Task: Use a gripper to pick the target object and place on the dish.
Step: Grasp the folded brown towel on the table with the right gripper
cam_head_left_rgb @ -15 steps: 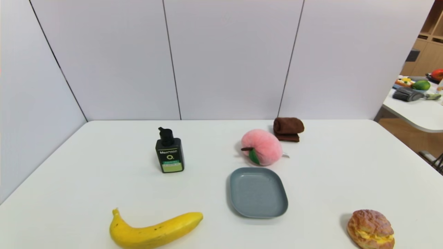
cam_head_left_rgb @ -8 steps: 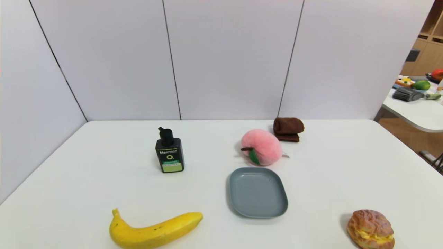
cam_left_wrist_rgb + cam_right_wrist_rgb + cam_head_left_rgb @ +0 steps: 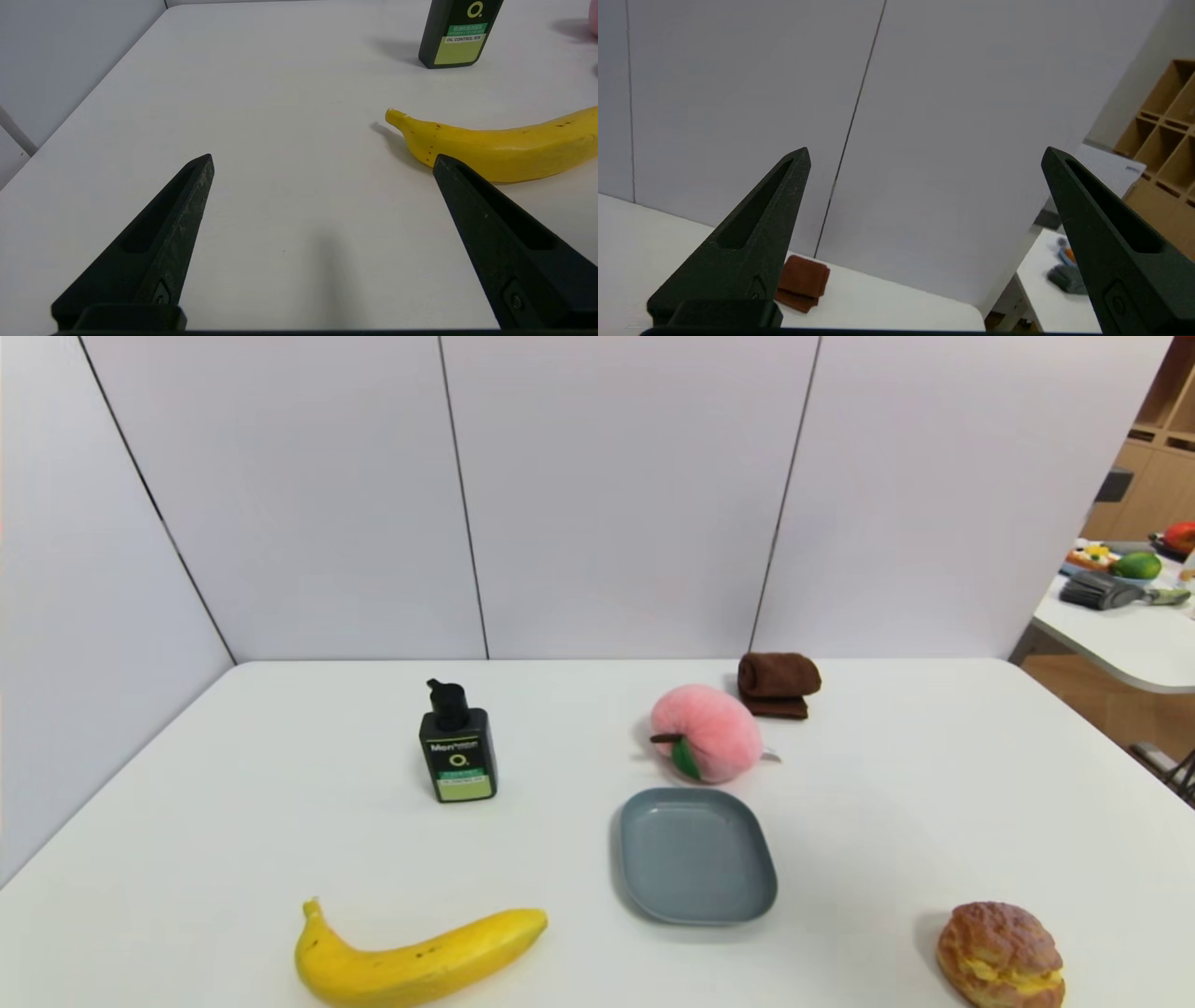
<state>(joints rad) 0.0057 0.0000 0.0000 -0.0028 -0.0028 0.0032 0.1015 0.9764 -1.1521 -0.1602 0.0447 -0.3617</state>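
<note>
both pincers wide apart, and the brown towel (image 3: 779,685) sits at the back of the desk (image 3: 560,859)!
here's the right pincer (image 3: 926,149), up in the air, its 2 fingers spread with nothing between them; the left pincer (image 3: 324,156) hangs over the desk near the banana (image 3: 415,959), also spread and holding nothing. in the head view, the towel is right of upper centre, just beyond the pink peach (image 3: 707,734); the grey-blue dish (image 3: 696,856) lies below the peach, the black bottle (image 3: 457,747) stands left of centre, and the bun (image 3: 1000,954) is lower right.
</note>
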